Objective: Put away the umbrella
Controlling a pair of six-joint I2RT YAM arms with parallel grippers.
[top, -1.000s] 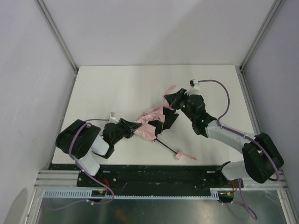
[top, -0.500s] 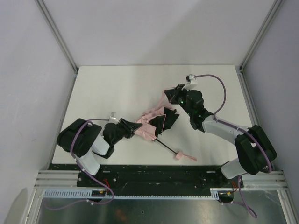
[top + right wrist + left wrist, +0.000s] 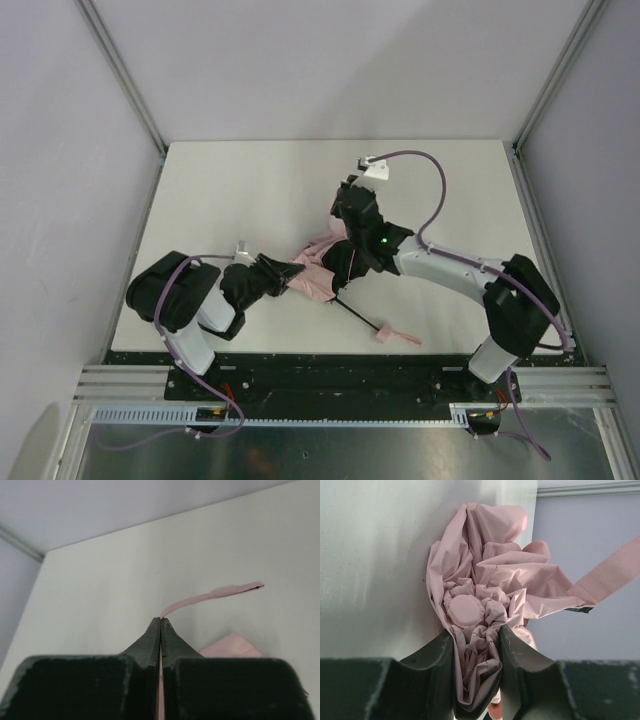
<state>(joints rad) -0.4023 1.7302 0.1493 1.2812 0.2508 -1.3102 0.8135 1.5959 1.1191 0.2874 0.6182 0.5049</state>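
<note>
The pale pink umbrella (image 3: 318, 262) lies collapsed and crumpled mid-table. Its thin black shaft (image 3: 356, 313) runs toward the front to the small pink handle (image 3: 385, 331). My left gripper (image 3: 283, 278) is shut on the bunched fabric at the umbrella's top end. In the left wrist view that fabric (image 3: 485, 585) and its round cap (image 3: 465, 610) sit between the left gripper (image 3: 476, 635) fingers. My right gripper (image 3: 345, 200) hovers over the umbrella's far side. In the right wrist view the right gripper (image 3: 160, 620) is shut on a thin pink closure strap (image 3: 210, 596), which sticks out past its tips.
The white table (image 3: 230, 190) is bounded by grey walls and slanted metal posts (image 3: 125, 75) at the back corners. A black rail (image 3: 330, 372) runs along the near edge by the arm bases. The right arm's purple cable (image 3: 430, 165) loops above its wrist.
My right arm has swung left and slightly toward the back of the table over the umbrella, carrying the strap with it, and the fabric under it has bunched closer. The left gripper has kept its hold in place.
</note>
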